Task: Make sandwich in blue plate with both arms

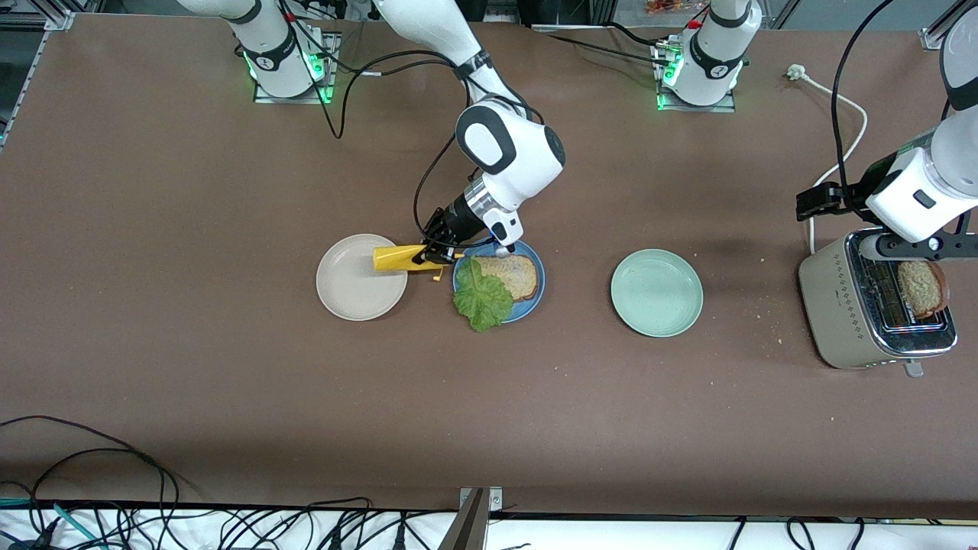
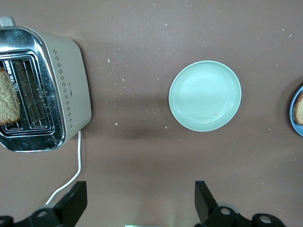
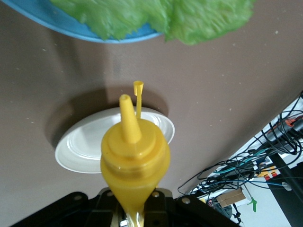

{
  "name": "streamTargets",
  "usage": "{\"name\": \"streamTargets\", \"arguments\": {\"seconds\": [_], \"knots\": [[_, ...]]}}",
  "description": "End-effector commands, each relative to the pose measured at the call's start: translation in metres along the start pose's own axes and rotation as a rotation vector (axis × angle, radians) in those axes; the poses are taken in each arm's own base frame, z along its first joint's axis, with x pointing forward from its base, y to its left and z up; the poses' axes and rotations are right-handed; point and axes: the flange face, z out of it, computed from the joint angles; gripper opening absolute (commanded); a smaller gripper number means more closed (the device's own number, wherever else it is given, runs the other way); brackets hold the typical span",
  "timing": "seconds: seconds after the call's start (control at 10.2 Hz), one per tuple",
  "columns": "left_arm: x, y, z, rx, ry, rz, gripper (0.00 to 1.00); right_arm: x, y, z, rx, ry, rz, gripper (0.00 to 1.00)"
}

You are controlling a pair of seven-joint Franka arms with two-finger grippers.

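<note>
The blue plate [image 1: 537, 296] holds one brown bread slice [image 1: 510, 275] with a ruffled lettuce leaf [image 1: 483, 298] hanging over the rim nearest the front camera. My right gripper [image 1: 432, 252] is shut on a yellow squeeze bottle [image 1: 397, 258], which lies sideways over the gap between the beige and blue plates. In the right wrist view the bottle [image 3: 135, 151] points its open nozzle toward the blue plate [image 3: 118, 37] and lettuce [image 3: 165, 16]. My left gripper [image 1: 913, 248] hangs open over the toaster [image 1: 871, 313]; its fingers [image 2: 75, 201] hold nothing. A second bread slice [image 1: 921, 286] stands in a toaster slot.
A beige plate [image 1: 359, 286] lies toward the right arm's end, beside the blue plate. A mint-green plate [image 1: 656, 292] lies between the blue plate and the toaster. The toaster's white cord [image 1: 844, 145] runs toward the arm bases. Crumbs dot the table near the toaster.
</note>
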Motion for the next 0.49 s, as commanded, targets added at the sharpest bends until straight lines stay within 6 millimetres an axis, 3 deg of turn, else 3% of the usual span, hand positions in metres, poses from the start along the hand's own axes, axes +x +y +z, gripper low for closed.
{"name": "streamTargets", "arguments": {"seconds": [0.0,0.2,0.39], "knots": [[0.002,-0.005,-0.008,-0.016,0.009,0.008,1.0,-0.018,0.018,-0.007,0.001,0.009,0.018,0.07],[0.0,-0.014,-0.028,-0.008,0.053,-0.004,1.0,-0.044,0.038,-0.009,0.101,0.092,0.041,0.05],[-0.001,-0.054,-0.032,-0.022,0.062,-0.067,1.0,-0.083,0.068,-0.003,0.214,0.199,0.059,0.05]]}}
